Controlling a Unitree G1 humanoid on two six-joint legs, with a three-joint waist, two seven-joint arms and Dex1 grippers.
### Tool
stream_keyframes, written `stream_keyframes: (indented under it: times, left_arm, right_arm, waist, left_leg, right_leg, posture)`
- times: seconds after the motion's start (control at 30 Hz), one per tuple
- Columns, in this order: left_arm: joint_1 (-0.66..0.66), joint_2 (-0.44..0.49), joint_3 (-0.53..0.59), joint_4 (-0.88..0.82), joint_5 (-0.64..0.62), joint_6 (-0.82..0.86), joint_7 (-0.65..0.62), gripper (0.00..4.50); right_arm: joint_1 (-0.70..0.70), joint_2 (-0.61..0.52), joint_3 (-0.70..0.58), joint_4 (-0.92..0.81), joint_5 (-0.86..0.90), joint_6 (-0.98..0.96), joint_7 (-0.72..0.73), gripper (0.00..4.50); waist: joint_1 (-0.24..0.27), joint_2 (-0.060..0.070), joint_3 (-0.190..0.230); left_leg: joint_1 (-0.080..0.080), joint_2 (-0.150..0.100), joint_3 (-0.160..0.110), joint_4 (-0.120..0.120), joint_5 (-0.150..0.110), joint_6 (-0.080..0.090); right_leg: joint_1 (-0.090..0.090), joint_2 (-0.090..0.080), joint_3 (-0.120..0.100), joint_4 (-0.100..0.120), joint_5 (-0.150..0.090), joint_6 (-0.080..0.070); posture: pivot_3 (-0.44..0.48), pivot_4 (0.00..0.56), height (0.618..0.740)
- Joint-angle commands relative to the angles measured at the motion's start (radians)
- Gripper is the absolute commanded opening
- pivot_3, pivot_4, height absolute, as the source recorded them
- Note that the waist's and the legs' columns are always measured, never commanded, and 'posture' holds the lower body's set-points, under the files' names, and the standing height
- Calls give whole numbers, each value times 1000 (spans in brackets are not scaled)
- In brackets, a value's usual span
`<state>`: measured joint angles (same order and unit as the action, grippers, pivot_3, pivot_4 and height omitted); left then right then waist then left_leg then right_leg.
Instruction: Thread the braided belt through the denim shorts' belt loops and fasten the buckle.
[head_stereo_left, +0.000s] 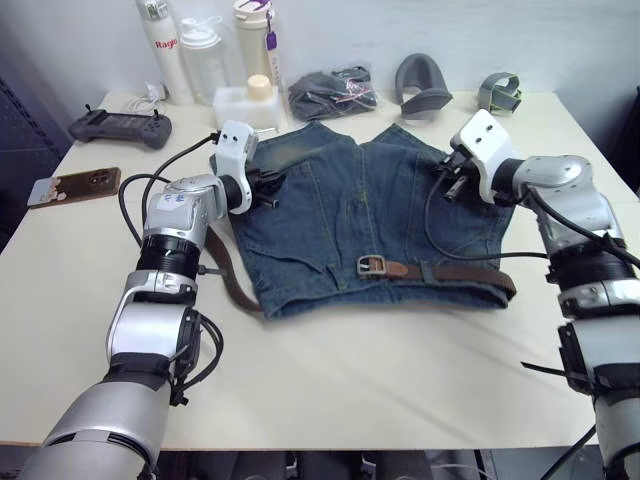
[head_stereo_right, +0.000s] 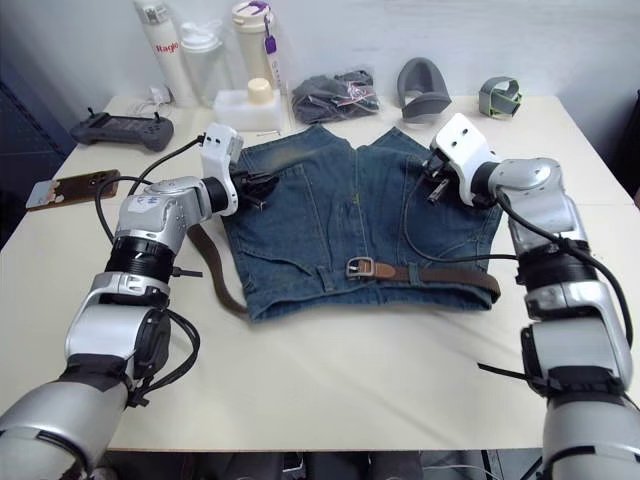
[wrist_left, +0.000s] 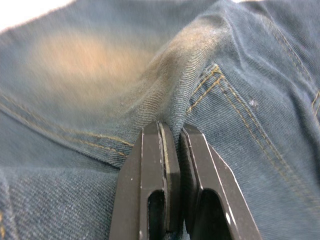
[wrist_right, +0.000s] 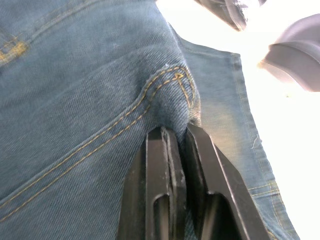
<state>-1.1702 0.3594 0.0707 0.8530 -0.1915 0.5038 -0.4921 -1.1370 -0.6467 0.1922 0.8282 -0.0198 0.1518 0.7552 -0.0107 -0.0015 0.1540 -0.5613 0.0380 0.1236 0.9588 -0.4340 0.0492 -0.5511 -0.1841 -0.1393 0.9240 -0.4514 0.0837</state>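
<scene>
The denim shorts (head_stereo_left: 340, 215) lie flat on the table, waistband nearest me and legs pointing away. Along the waistband runs the braided belt (head_stereo_left: 460, 272), with its silver buckle (head_stereo_left: 372, 265) near the middle on a tan leather end. The other end of the belt curls out past the shorts' left side (head_stereo_left: 232, 283). I cannot make out the belt loops. My left gripper (wrist_left: 172, 131) is shut on a raised fold of denim on the left leg. My right gripper (wrist_right: 175, 132) is shut on a fold of the right leg.
Bottles (head_stereo_left: 210, 50) and a white container (head_stereo_left: 245, 105) stand at the back left. A black controller (head_stereo_left: 120, 127) and a phone (head_stereo_left: 75, 185) lie further left. Dark grey bundled cloth (head_stereo_left: 333, 92) and two grey parts (head_stereo_left: 422, 85) sit behind the shorts.
</scene>
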Motion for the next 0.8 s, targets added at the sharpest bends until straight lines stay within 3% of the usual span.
stream_keyframes:
  times: [0.03, 0.27, 0.33, 0.4, 0.6, 0.67, 0.73, 0.8]
  left_arm:
    - [-58, -17, 31, 125, 17, -113, 46, 19]
    - [-88, -55, 58, 302, 28, -210, 107, 19]
    - [-85, -44, 66, 313, 26, -217, 111, 0]
    - [-87, -36, 69, 310, 23, -210, 90, 893]
    - [-58, 35, 101, 138, -21, -50, 44, 3467]
    - [-14, 61, 125, 8, -53, 65, 54, 4327]
    - [39, 82, 148, -136, -79, 179, 79, 4455]
    - [132, 120, 215, -386, -95, 368, 183, 4455]
  right_arm:
    - [-98, 26, -7, 218, -70, -153, -87, 0]
    - [-135, 102, -42, 424, -97, -217, -159, 0]
    - [-141, 106, -74, 432, -71, -214, -149, 877]
    - [-146, 105, -97, 433, -63, -213, -135, 1463]
    - [-149, 64, -162, 337, -8, -165, 59, 4431]
    - [-127, 47, -169, 256, 18, -120, 158, 4500]
    - [-87, 29, -168, 142, 51, -54, 262, 4500]
    - [17, -29, -157, -204, 210, 225, 489, 4500]
  waist:
    - [-6, 0, 0]
    - [-18, 0, 0]
    - [-18, 0, 0]
    - [-20, 0, 0]
    - [-24, 1, 0]
    - [-27, 1, 1]
    - [-28, 1, 1]
    - [-27, 1, 1]
  left_leg:
    - [0, -1, 0, -1, 0, 0]
    - [-1, -3, -1, -1, 1, 1]
    - [-1, -3, -1, -1, 1, 1]
    - [-1, -3, -1, -1, 2, 1]
    - [-1, -3, -1, -2, 2, 0]
    - [0, -3, -1, -4, 2, -1]
    - [1, -3, -1, -8, 3, -1]
    - [2, -4, -2, -13, 5, -2]
  right_leg:
    - [0, 0, 0, 0, 0, 0]
    - [0, -2, 0, 0, 1, 1]
    - [0, -2, 0, 1, 1, 1]
    - [0, -2, 0, 1, 1, 1]
    - [0, -1, 0, 0, 1, 1]
    - [0, -1, 1, -1, 1, 1]
    - [0, 0, 1, -2, 1, 1]
    - [0, 0, 2, -6, 1, 1]
  posture:
    - [0, 150, 648]
    - [0, 150, 648]
    - [0, 150, 648]
    - [0, 150, 648]
    - [0, 150, 648]
    - [0, 150, 648]
    - [0, 150, 648]
    - [0, 150, 648]
